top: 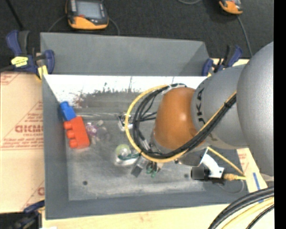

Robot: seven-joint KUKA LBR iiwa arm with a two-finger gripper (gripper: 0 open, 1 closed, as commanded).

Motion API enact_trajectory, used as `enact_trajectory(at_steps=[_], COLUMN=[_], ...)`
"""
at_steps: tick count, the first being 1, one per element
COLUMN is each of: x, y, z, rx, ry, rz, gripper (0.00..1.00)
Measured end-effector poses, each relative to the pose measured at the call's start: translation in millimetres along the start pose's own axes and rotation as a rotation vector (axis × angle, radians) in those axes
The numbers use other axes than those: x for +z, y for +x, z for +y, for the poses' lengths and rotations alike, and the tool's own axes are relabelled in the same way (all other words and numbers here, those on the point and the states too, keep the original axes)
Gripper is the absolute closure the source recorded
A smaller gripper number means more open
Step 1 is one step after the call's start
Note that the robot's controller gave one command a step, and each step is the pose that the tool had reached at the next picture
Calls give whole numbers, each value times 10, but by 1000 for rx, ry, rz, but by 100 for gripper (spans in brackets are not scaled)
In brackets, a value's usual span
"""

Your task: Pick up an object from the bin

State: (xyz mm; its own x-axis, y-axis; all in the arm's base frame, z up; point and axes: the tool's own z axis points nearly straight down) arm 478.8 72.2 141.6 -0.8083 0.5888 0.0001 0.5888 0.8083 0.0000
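My gripper (144, 167) is low in the bin, right of the middle and toward the front wall, mostly hidden under the orange wrist cover. Just to its left, touching or nearly touching it, lies a small pale round thing with a green tint (122, 153). Whether anything is held cannot be made out. A red toy block with studs (76, 133) lies at the left side of the bin floor, with a blue piece (66, 110) against its far end. A small clear pinkish thing (92, 127) sits just right of the red block.
The arm and its looped yellow and black cables cover the right half of the bin. A small pale scrap (121, 121) lies near the middle, beside the cables. Bare floor shows along the front left and the back.
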Motion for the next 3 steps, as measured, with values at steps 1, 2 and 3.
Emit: enact_trajectory(at_steps=[1,2,3], x=[-272,-256,669], y=[-167,-156,-653], z=[-133,-130,546], rx=[17,17,-110], ry=[-2,-1,0], rz=[-4,-1,-2], gripper=[100,0,0])
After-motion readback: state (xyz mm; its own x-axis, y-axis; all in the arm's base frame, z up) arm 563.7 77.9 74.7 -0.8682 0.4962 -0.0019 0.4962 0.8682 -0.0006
